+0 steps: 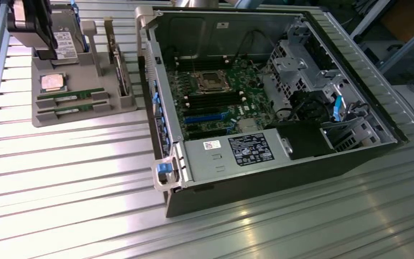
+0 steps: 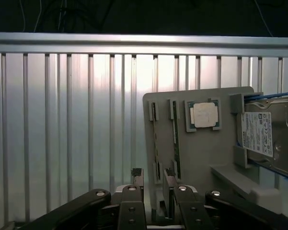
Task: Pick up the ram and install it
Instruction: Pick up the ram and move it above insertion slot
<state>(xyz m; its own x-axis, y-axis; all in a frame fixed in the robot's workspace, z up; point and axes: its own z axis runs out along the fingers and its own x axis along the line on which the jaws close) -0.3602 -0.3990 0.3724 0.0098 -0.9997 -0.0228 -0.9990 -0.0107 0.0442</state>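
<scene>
Nearest the wrist camera, the gripper [image 2: 153, 173] hung with its two black fingers [image 2: 137, 173] spread apart and nothing pinched between them. Just beyond the tips lay the ram [image 2: 155, 139], a thin green stick seated in a slot of the grey holder [image 2: 201, 163]. Its near end sat in line with the gap between the fingers, though contact could not be judged. Beside it a second ram stick [image 2: 175, 134] lay parallel, then the processor [image 2: 203, 115] and the hard drive [image 2: 266, 134]. On the ribbed metal table [image 1: 63, 178], the holder stood just at the exterior view's left of the open computer case [image 1: 185, 32], whose motherboard [image 1: 214, 102] lay exposed
</scene>
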